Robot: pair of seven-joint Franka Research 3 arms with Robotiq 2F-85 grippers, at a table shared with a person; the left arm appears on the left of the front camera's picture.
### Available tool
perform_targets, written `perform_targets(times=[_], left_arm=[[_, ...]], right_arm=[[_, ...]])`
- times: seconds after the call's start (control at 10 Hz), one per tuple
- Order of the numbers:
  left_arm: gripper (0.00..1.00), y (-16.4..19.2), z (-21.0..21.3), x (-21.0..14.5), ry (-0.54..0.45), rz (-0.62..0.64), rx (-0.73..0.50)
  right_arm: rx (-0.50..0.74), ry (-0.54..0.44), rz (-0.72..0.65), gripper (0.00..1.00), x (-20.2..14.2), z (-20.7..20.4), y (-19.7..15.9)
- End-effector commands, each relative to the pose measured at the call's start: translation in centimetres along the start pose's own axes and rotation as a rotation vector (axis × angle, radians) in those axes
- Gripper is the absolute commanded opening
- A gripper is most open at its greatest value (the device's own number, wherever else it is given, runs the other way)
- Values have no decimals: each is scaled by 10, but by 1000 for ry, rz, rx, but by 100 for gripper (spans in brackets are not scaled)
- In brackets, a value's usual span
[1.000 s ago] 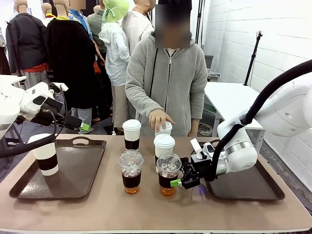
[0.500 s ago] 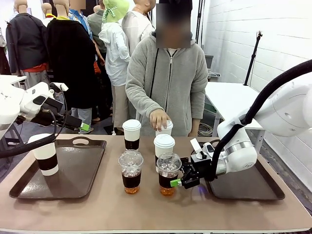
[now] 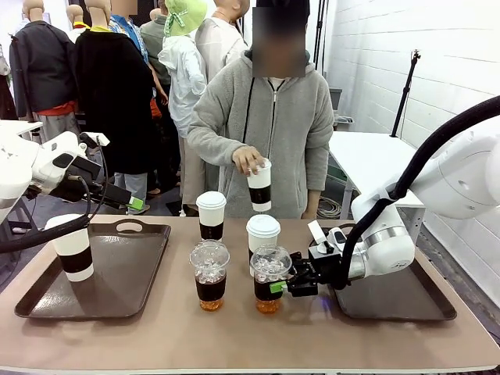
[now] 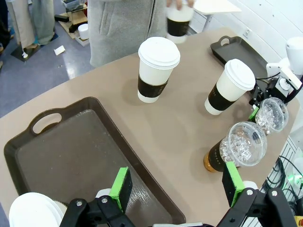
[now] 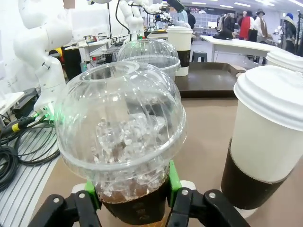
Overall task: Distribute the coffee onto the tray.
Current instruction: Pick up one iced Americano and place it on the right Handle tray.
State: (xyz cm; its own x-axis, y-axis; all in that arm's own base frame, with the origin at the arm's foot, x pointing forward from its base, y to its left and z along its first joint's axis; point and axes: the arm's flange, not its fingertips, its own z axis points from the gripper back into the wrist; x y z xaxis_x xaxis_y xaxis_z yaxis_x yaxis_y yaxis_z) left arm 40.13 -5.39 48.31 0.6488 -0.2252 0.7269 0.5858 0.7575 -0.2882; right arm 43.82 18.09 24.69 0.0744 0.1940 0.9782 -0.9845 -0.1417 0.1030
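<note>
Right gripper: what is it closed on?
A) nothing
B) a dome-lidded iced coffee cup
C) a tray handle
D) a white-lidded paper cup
B: in the right wrist view the right gripper clamps the iced coffee cup from both sides, below its clear dome lid.

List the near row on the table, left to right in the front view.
Paper cup on the left tray → left iced cup → right iced cup, gripped by the right gripper → right tray.
</note>
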Motion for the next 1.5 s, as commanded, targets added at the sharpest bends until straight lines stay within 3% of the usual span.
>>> perform_targets(times=[0.0,0.3,0.6,0.9,1.1,1.4], left_arm=[[100,5,-3,-1,-12,-16,-16],[100,5,-3,-1,-12,-16,-16],[100,5,-3,-1,-12,-16,-16],[100,5,-3,-1,-12,-16,-16],[100,5,-3,-1,-12,-16,-16],[100,5,-3,-1,-12,-16,-16]], right_arm=[[6,-45,-28,62,5,1,2],[60,-117,-39,62,40,49,20],[78,-60,-73,62,69,125,27],[35,-6,-75,62,74,183,21],[-6,-7,-83,62,67,205,12],[-12,15,-64,62,65,202,21]])
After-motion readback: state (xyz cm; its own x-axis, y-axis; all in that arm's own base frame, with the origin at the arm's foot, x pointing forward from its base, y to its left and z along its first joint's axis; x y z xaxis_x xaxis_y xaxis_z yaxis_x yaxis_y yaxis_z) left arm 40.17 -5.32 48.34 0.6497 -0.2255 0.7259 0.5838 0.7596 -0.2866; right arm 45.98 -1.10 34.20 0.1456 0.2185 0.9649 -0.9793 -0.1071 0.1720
